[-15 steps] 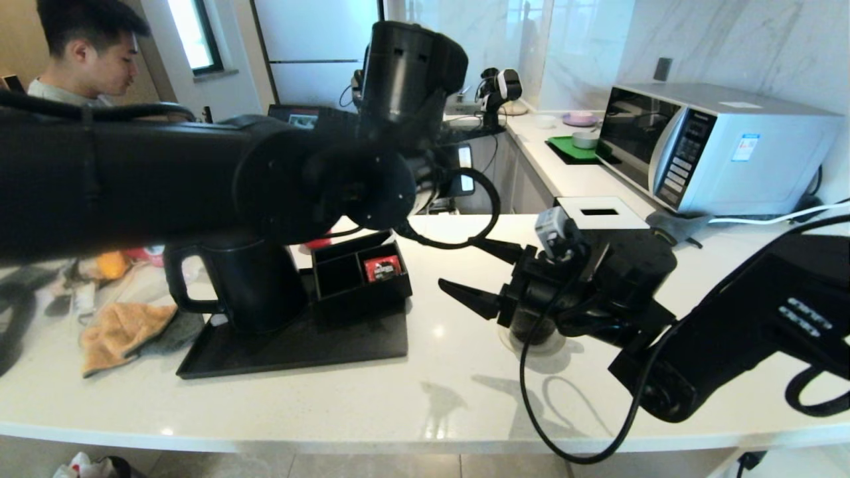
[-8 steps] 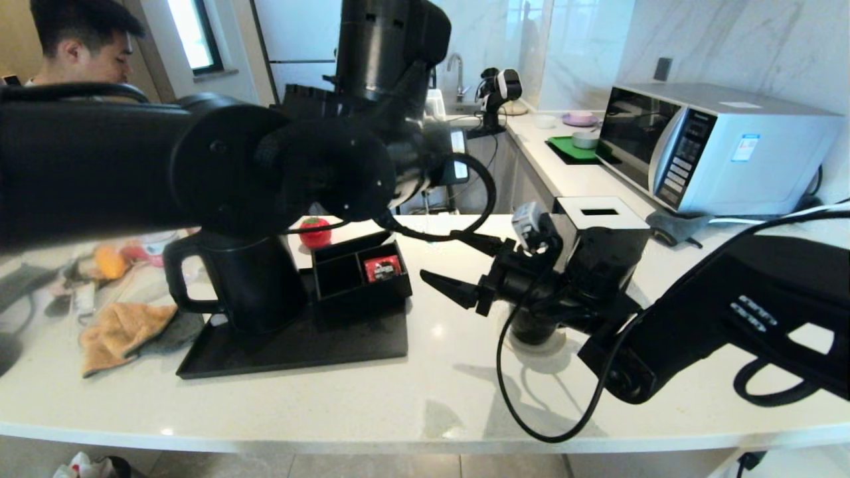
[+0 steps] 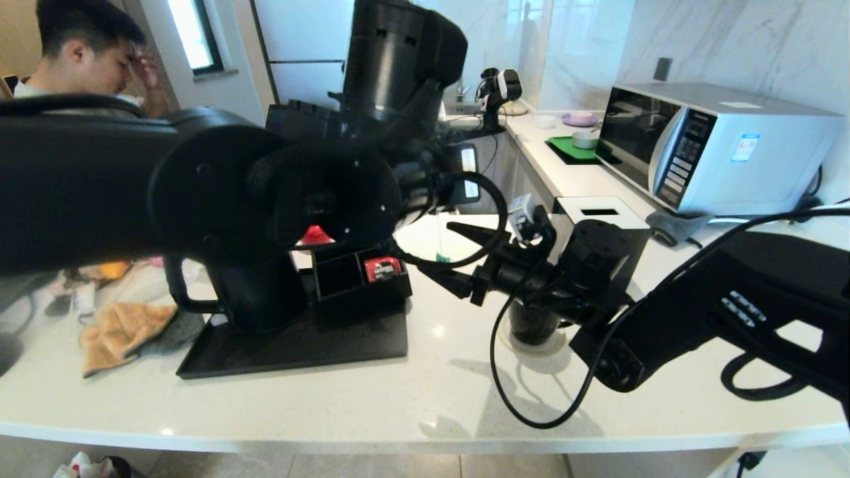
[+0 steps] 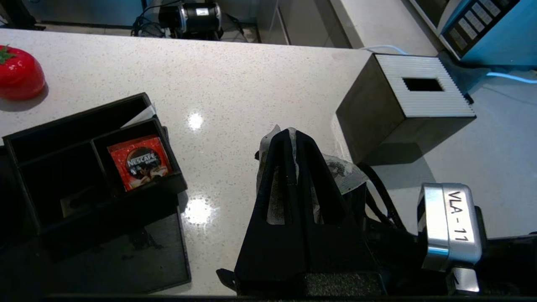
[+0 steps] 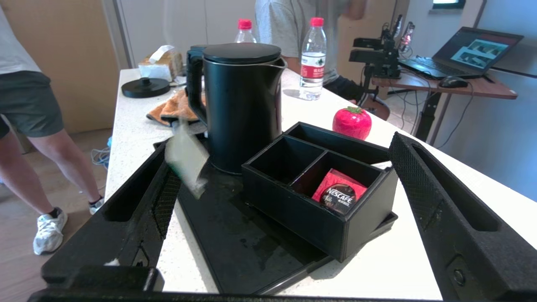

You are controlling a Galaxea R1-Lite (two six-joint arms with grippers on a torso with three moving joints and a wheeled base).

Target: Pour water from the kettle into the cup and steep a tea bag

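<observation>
White desk (image 3: 425,392): left tool (image 4: 289,144) pinches the limp, featherlight tea bag (image 4: 342,172); right tool (image 3: 458,255), jaws spread, faces the kettle (image 5: 243,105) at nine o'clock; grasp the tea bag's tag.

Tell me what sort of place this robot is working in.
Most likely a kitchen used as a robot test space. A microwave stands on the white stone counter, with a sink tap behind and a kettle on a tray. A laptop on a desk hints at a lab.

The left arm (image 3: 166,179) hides the kettle's (image 3: 255,292) top, the right arm (image 3: 597,292) covers most of the cup (image 3: 531,325), and the tea bag (image 5: 186,161) is blurred
</observation>
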